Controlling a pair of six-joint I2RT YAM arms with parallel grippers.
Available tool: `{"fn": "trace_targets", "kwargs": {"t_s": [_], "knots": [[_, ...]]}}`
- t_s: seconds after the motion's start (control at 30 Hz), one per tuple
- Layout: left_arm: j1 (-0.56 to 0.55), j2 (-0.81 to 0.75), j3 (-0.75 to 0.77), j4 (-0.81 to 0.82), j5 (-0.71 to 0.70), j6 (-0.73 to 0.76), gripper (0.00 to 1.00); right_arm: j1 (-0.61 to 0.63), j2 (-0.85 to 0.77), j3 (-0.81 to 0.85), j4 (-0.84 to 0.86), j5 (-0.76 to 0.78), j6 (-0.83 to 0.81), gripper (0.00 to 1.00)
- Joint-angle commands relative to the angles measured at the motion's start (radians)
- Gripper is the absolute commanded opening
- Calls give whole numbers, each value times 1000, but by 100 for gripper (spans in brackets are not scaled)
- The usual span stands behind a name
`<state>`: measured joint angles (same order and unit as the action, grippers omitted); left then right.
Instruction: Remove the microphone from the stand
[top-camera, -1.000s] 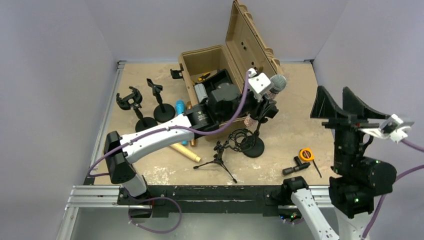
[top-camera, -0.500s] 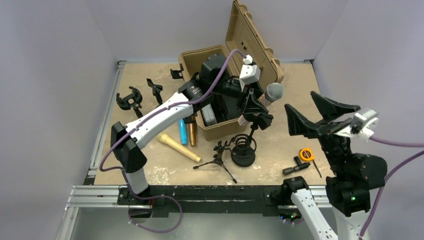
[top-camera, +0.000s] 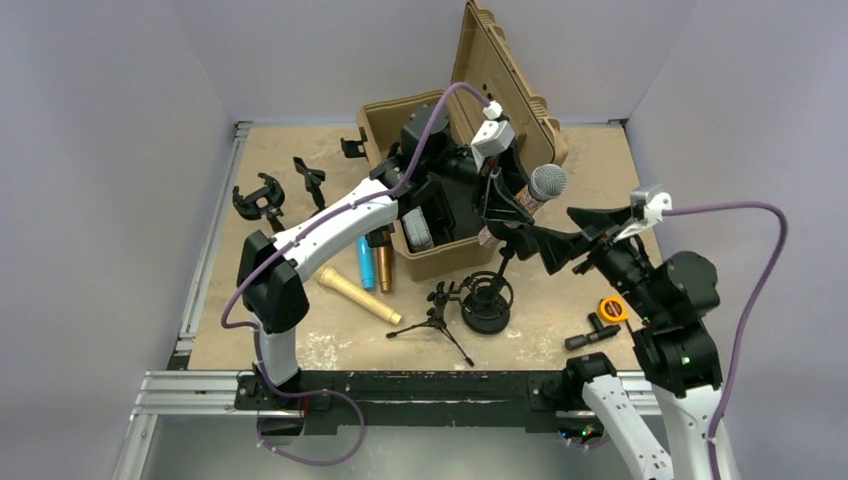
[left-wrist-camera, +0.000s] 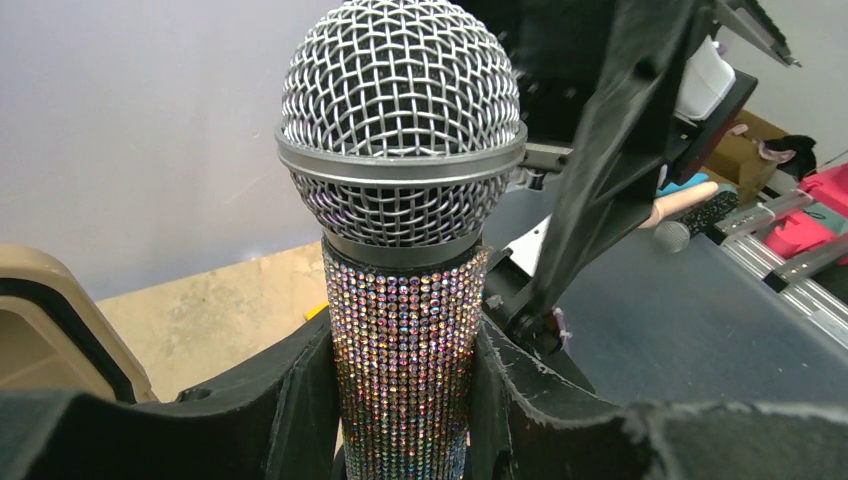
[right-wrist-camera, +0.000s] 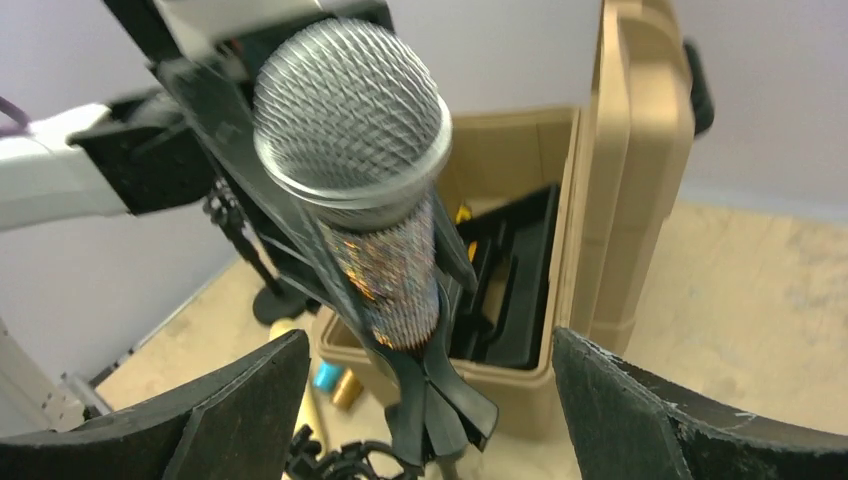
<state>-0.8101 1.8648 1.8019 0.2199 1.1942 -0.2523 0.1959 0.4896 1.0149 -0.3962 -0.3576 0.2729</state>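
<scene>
Pale walls close in the sandy tabletop (top-camera: 590, 180) on the left, back and right; a metal rail runs along its near edge. An open tan case (top-camera: 500, 80) stands at the back centre, lid upright. Bare surface shows between the case and the right wall. The left half is crowded with two spare stands (top-camera: 262, 200), a tan tube (top-camera: 358, 293) and a blue cylinder (top-camera: 365, 265). A small tripod (top-camera: 437, 315) lies near the front, and an orange tape measure (top-camera: 612, 308) lies front right.

The stand (top-camera: 487, 305) sits on a round black base just in front of the case. The microphone (top-camera: 545, 185) is above it and tilted, with its head uppermost. It has a silver mesh ball with a metal band and a body covered in small multicoloured stones. In the right wrist view its lower end sits in the stand's black clip.

The left arm (top-camera: 330, 225) reaches across the case. The left jaws are clamped on the studded body just under the head. The right arm (top-camera: 665, 290) faces the microphone from the right. The right jaws are spread wide, one on either side of it, touching nothing.
</scene>
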Motion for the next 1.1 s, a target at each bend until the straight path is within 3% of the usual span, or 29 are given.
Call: {"fn": "trace_targets", "kwargs": {"t_s": [0.0, 0.27, 0.7, 0.9, 0.97, 1.0, 1.03, 1.07], "knots": [[23, -8, 39, 252, 87, -136, 0, 0, 23, -24, -37, -30, 62, 89], [36, 35, 46, 454, 112, -296, 0, 0, 87, -88, -36, -109, 57, 87], [37, 78, 85, 437, 81, -296, 0, 0, 107, -128, -3, -162, 28, 81], [37, 81, 100, 403, 73, -278, 0, 0, 97, -144, 1, -169, 28, 70], [37, 83, 103, 401, 68, -277, 0, 1, 95, -142, 3, -167, 29, 64], [36, 83, 105, 401, 65, -277, 0, 0, 96, -143, 5, -169, 28, 56], [37, 84, 106, 399, 61, -276, 0, 0, 96, -148, 8, -176, 27, 38], [37, 84, 107, 397, 58, -273, 0, 0, 95, -154, 15, -193, 20, 3]]}}
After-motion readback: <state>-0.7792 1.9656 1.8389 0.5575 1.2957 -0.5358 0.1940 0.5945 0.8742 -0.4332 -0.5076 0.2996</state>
